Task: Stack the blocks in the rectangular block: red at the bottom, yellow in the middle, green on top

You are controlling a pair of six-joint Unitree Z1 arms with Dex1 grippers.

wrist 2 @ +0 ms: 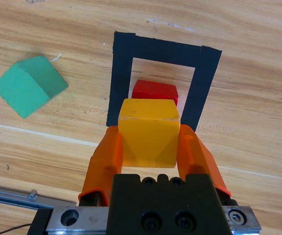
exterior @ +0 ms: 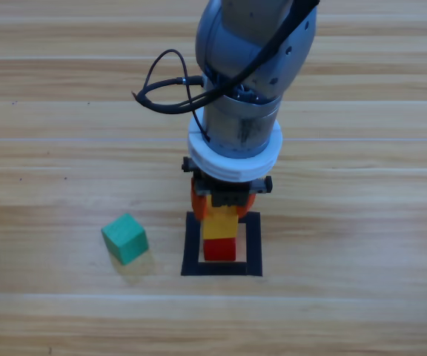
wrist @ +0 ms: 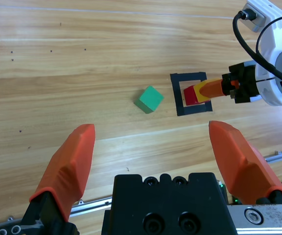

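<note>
The right pincer (wrist 2: 151, 142) is clamped on the yellow cube (wrist 2: 149, 132), one orange jaw flat against each side face, and holds it directly over the black tape rectangle (wrist 2: 123, 78). Taking that rectangle as the landmark: the red cube (wrist 2: 154, 91) sits on the bare wood inside it, and the yellow cube hangs above the red one; the right wrist view suggests it is a little toward the pincer's side rather than squarely over it, though whether the two already touch cannot be told. In the high view the yellow cube (exterior: 219, 222) lines up just above the red (exterior: 219, 249) within the tape frame (exterior: 192, 245).

The green cube (exterior: 125, 238) lies outside the rectangle, near its left side in the high view, turned at an angle to the tape edges and apart from everything else.

The left pincer (wrist: 151, 161) waits well away from the rectangle with its jaws spread wide and nothing between them.

The step in hand looks to be setting yellow on red. To do it well, the yellow cube should be carried forward until its edges match the red cube's, kept level, then lowered until it rests fully before the jaws part. Opening evenly and lifting straight up should avoid dragging the cube off. The worktop (exterior: 362, 222) around the frame gives room for a clean retreat.
</note>
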